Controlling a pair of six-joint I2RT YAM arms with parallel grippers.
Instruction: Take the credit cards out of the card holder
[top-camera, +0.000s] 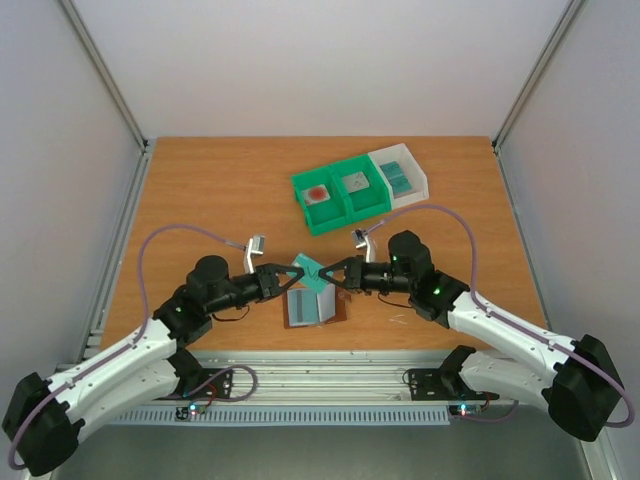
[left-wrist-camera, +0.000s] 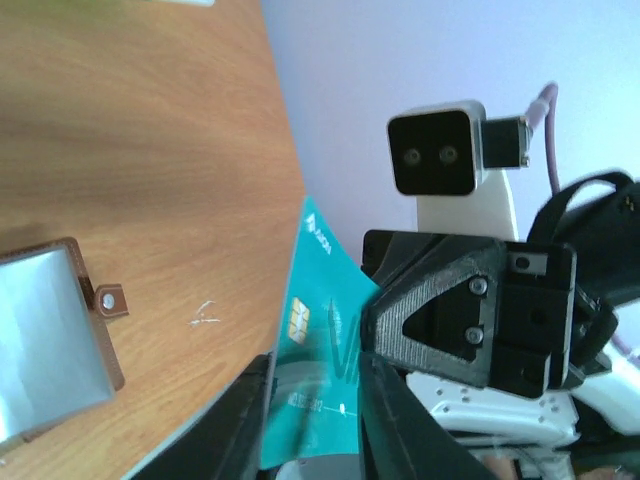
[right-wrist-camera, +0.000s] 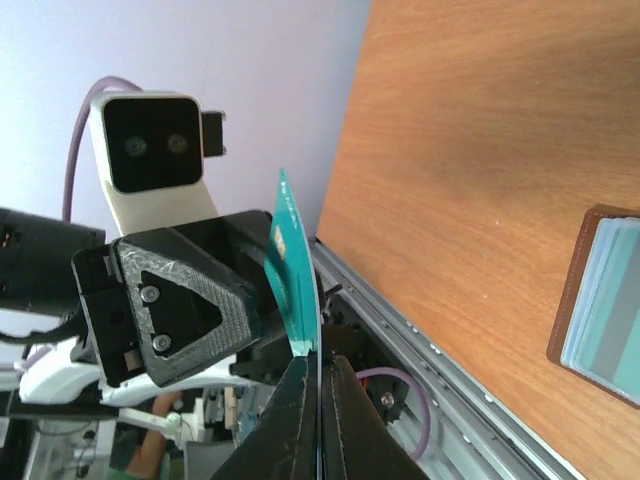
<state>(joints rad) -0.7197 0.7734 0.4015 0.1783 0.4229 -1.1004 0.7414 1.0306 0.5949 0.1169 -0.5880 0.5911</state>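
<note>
The brown card holder (top-camera: 315, 308) lies open on the table near its front edge, with grey-blue pockets up; it also shows in the left wrist view (left-wrist-camera: 45, 340) and the right wrist view (right-wrist-camera: 605, 300). A teal credit card (top-camera: 312, 270) hangs above it between both grippers. My left gripper (top-camera: 297, 274) has the card (left-wrist-camera: 320, 350) between its fingers (left-wrist-camera: 385, 400), which are opening to let go of it. My right gripper (top-camera: 330, 275) is shut flat on the card's far edge (right-wrist-camera: 292, 270), and the card is slightly bowed. More teal cards show in the holder's pockets.
Two green bins (top-camera: 340, 213) stand at the back centre, holding a red-spotted tile (top-camera: 318, 194) and a grey square tile (top-camera: 356, 183). A white bin (top-camera: 420, 182) beside them holds teal cards (top-camera: 400, 178). A metal rail runs along the table's near edge.
</note>
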